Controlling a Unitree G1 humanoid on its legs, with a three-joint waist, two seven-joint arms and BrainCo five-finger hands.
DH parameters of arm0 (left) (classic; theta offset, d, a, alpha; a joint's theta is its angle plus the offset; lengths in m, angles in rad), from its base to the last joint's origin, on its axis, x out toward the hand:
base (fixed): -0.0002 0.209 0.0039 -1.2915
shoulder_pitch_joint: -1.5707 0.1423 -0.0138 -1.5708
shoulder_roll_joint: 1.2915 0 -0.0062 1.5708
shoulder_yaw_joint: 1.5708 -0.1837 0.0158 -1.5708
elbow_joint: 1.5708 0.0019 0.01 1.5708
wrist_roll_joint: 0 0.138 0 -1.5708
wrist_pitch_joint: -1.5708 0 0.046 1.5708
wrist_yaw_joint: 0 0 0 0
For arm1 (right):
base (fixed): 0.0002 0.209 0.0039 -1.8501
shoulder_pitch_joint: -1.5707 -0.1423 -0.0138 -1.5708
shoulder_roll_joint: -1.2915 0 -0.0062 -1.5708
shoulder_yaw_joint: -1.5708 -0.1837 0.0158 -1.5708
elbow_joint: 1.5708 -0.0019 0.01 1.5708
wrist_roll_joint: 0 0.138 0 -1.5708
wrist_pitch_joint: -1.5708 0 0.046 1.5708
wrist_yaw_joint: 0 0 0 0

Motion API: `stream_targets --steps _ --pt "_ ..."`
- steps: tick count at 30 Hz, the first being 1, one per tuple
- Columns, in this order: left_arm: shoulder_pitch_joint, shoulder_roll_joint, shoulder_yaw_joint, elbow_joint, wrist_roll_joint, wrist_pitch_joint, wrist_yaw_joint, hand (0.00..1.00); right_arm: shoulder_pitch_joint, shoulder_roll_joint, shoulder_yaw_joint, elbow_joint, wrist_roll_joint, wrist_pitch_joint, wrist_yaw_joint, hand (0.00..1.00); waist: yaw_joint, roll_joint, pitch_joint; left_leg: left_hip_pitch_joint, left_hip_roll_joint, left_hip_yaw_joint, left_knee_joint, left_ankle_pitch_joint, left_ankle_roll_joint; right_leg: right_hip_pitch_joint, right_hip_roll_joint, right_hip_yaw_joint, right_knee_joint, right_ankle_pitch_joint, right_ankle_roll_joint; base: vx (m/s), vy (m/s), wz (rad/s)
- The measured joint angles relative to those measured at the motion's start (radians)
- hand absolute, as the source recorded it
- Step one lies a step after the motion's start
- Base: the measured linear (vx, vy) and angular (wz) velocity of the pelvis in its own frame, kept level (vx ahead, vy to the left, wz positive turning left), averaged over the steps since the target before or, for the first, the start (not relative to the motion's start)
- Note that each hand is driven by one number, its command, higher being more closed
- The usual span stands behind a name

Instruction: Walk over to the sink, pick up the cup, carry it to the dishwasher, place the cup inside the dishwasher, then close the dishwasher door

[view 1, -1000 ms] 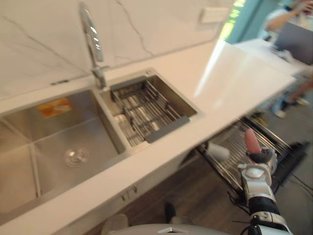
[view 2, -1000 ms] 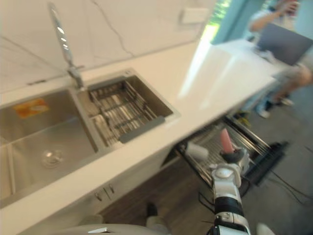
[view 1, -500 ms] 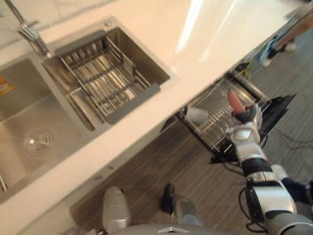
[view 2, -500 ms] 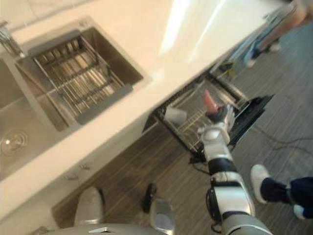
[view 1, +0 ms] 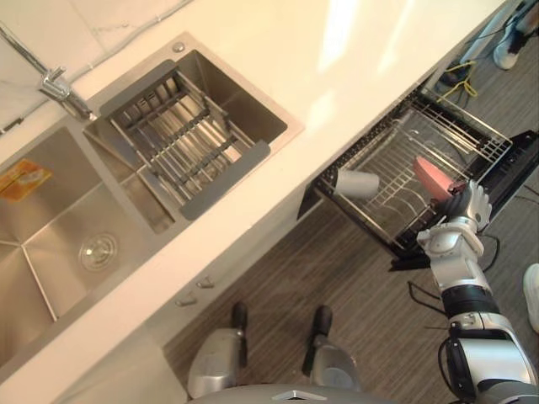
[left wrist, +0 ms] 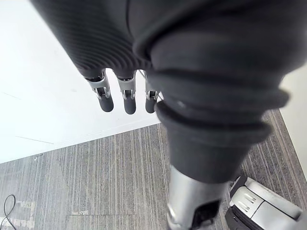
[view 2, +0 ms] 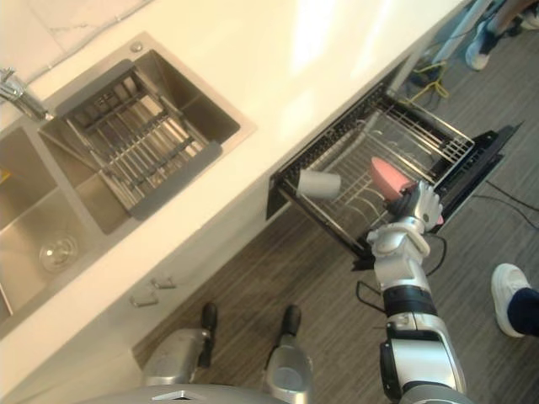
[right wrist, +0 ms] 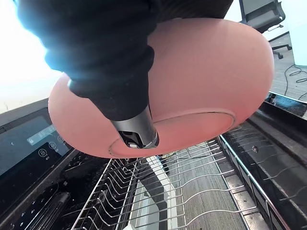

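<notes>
White countertop (view 1: 278, 76) with a steel sink (view 1: 76, 244), well apart from the dishwasher rack (view 1: 459, 135). The rack is pulled out below the counter edge, over the open door (view 2: 482, 164). Right hand (view 1: 468, 205) at the rack's outer edge, fingers and thumb curled round the pink bowl (view 1: 431, 178), which is just above the wires. Grey cup (view 1: 358, 183) lies sideways in the rack's counter-side corner. Left hand (left wrist: 128, 98) over the floor (left wrist: 96, 177), fingers loose, holding nothing.
</notes>
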Motion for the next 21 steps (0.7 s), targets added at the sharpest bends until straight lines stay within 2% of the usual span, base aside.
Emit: stream_targets --steps 4,7,11,15,21 --pt "0.000 0.003 0.000 -0.013 -0.004 -0.011 -0.004 0.00 -0.013 -0.001 0.024 0.015 0.002 0.007 -0.002 1.00 0.020 -0.016 0.010 -0.042 -0.010 -0.017 0.000 0.016 0.004 -0.035 -0.007 -0.016 -0.004 0.012 0.004 -0.03 0.013 0.16" --pt "0.000 0.004 0.001 -0.017 -0.021 -0.021 -0.003 0.00 -0.050 -0.001 0.046 0.027 0.003 0.009 -0.003 1.00 0.018 -0.032 0.035 -0.070 -0.022 -0.017 0.001 0.030 0.010 -0.056 -0.015 -0.016 -0.021 0.035 0.005 -0.08 0.039 0.01" --pt "-0.001 0.027 -0.001 -0.034 -0.044 -0.030 -0.005 0.00 -0.110 -0.029 0.074 0.032 0.013 0.019 -0.003 1.00 0.019 -0.044 0.078 -0.104 -0.030 -0.015 -0.001 0.044 0.013 -0.094 -0.033 -0.047 -0.023 0.035 -0.004 -0.10 0.047 -0.02" --pt "-0.004 0.056 -0.024 -0.034 -0.069 -0.030 -0.004 0.00 -0.187 -0.065 0.081 0.076 0.048 0.032 -0.005 1.00 0.021 -0.042 0.090 -0.146 -0.030 -0.018 -0.002 0.056 0.013 -0.134 -0.037 -0.058 -0.018 0.053 -0.010 -0.04 0.020 0.03" --pt "-0.027 0.056 -0.061 -0.031 -0.083 -0.031 -0.005 0.00 -0.298 -0.147 0.110 0.155 0.067 0.046 -0.024 1.00 0.025 -0.007 0.112 -0.201 -0.043 -0.035 -0.008 0.071 0.019 -0.182 -0.044 -0.066 -0.014 0.075 -0.003 0.02 0.020 0.06"
